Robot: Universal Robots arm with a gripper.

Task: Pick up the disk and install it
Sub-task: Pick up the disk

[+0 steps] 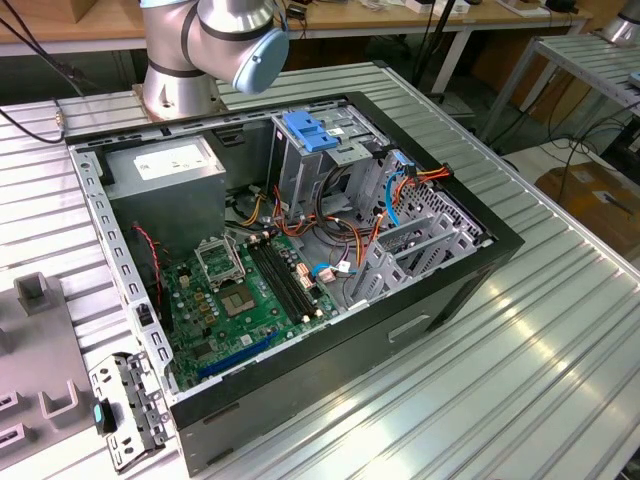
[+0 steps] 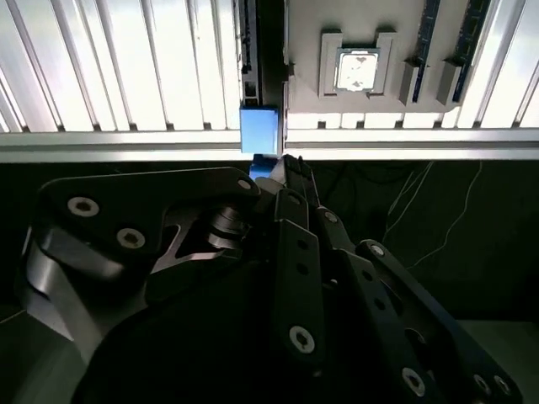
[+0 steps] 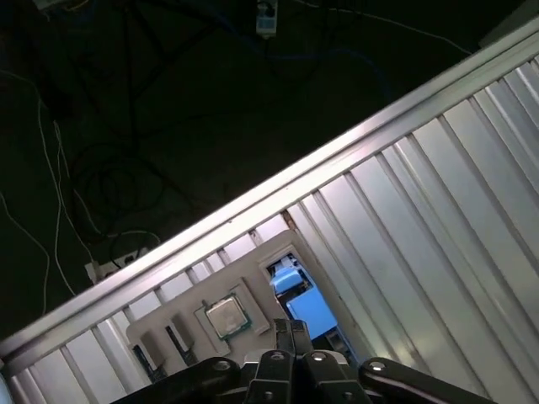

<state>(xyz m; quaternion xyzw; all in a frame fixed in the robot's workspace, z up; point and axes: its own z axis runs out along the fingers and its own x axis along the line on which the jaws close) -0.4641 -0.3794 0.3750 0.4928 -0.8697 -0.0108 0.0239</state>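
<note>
The disk stands on edge in a slot of a grey holder tray, its blue plastic end (image 2: 258,130) toward the camera and its dark edge running away behind it. In the first wrist view the same blue end (image 3: 296,305) sits in the tray's slot. My gripper (image 2: 282,164) hangs just over that blue end, fingers together with nothing between them; whether they touch the disk I cannot tell. The fingertips (image 3: 280,334) also appear in the first wrist view. The open computer case (image 1: 500,240) lies on the table, with its drive cage (image 1: 300,165) under a blue latch (image 1: 305,130).
The grey tray (image 2: 370,21) also carries a processor chip (image 2: 358,69) and memory sticks (image 2: 425,50). It lies near the ribbed table's edge (image 2: 404,141), with dark floor and cables beyond. A metal bracket (image 1: 125,410) lies beside the case. The arm's base (image 1: 180,70) stands behind the case.
</note>
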